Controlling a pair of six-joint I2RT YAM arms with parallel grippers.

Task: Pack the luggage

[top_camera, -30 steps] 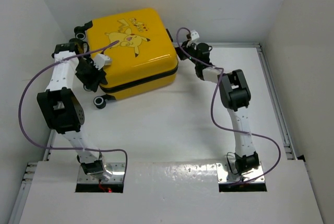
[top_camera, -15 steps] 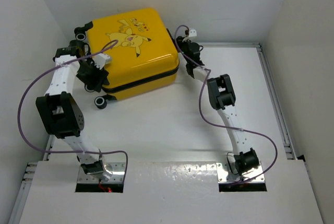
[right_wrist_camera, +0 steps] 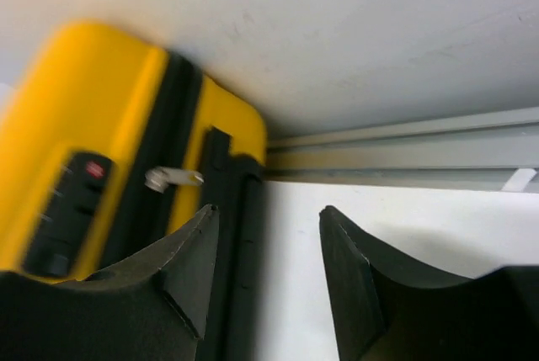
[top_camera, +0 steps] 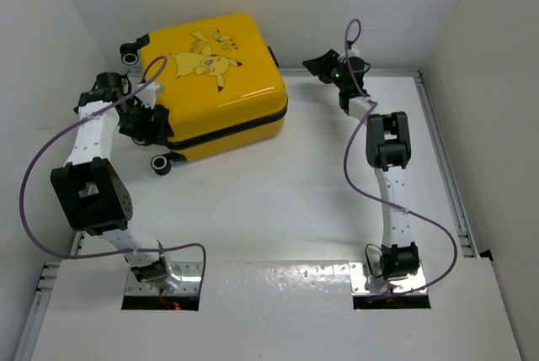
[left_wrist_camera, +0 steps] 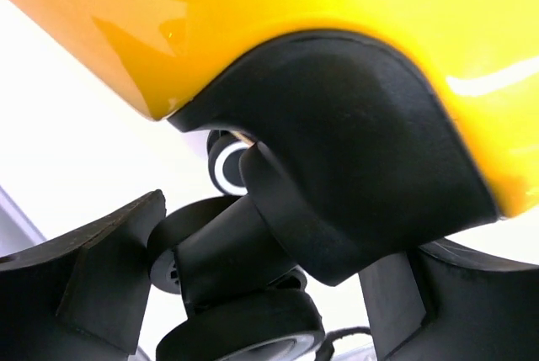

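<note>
The luggage [top_camera: 221,96] is a yellow hard-shell suitcase with a cartoon on its lid. It lies shut at the back left of the table, and its black zipper seam [top_camera: 227,128] runs along the near side. My left gripper [top_camera: 155,123] is open at the suitcase's left corner. In the left wrist view its jaws stand apart around a black caster wheel [left_wrist_camera: 253,323], under the yellow luggage [left_wrist_camera: 337,7]. My right gripper [top_camera: 319,65] is open and empty, a short way off the right side. The right wrist view shows the luggage [right_wrist_camera: 93,117], its zipper pull [right_wrist_camera: 173,177] and its lock [right_wrist_camera: 72,201].
White walls close in the table on the left, back and right. A metal rail [right_wrist_camera: 404,155] runs along the back edge behind the right gripper. Another wheel [top_camera: 162,163] sticks out at the suitcase's near-left corner. Purple cables loop off both arms.
The right gripper opened and drew back to the right, off the suitcase's side. The left gripper opened wider and shifted slightly left at the corner.
</note>
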